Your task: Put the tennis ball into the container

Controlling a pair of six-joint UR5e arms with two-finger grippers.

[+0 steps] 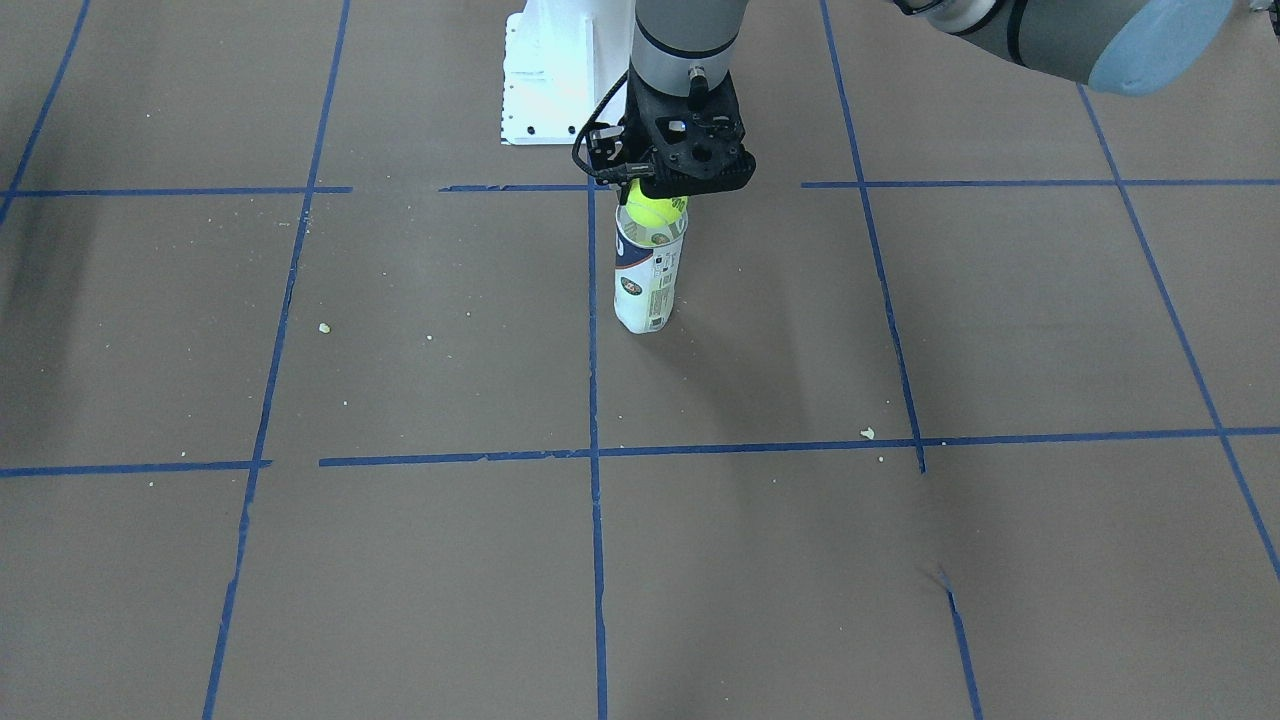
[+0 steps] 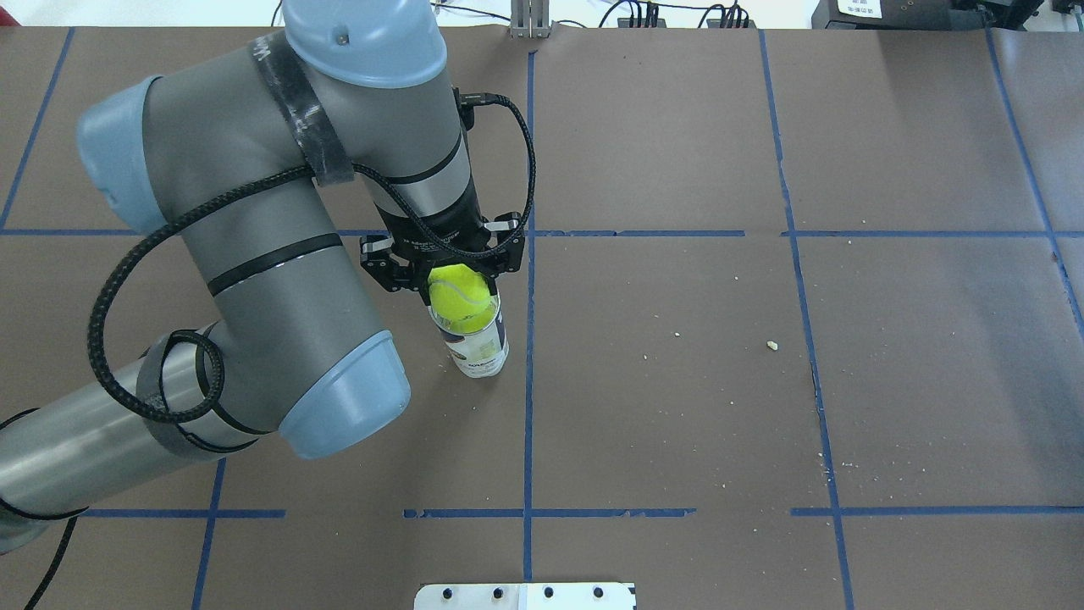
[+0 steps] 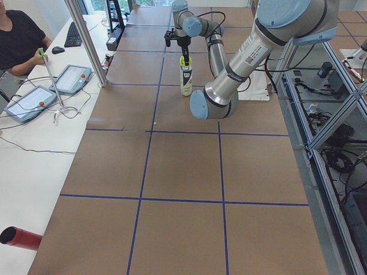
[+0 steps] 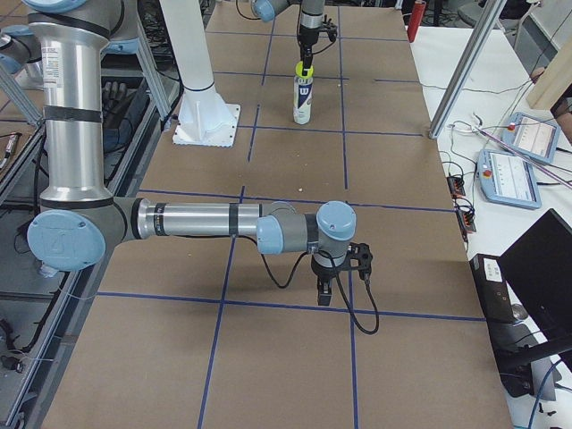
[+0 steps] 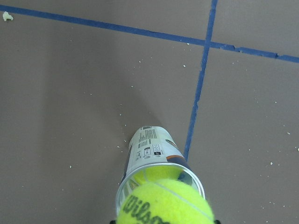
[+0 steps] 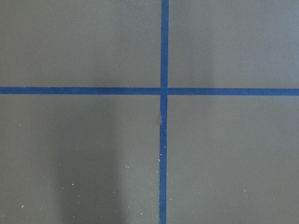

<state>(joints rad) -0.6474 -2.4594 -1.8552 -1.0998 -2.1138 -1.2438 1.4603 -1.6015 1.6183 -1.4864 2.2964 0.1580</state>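
Note:
The tennis ball is bright yellow-green with dark lettering. It sits at the mouth of the container, a clear upright tube with a white, blue and orange label. My left gripper points straight down over the tube and is shut on the ball. Some yellow-green shows through the tube's clear upper wall. My right gripper hangs low over the table far from the tube. Only a side view shows it, so I cannot tell whether it is open, but it is empty.
The white robot base stands just behind the tube. Blue tape lines cross the brown table, with small crumbs scattered on it. A side bench holds tablets, and a red cylinder lies nearby.

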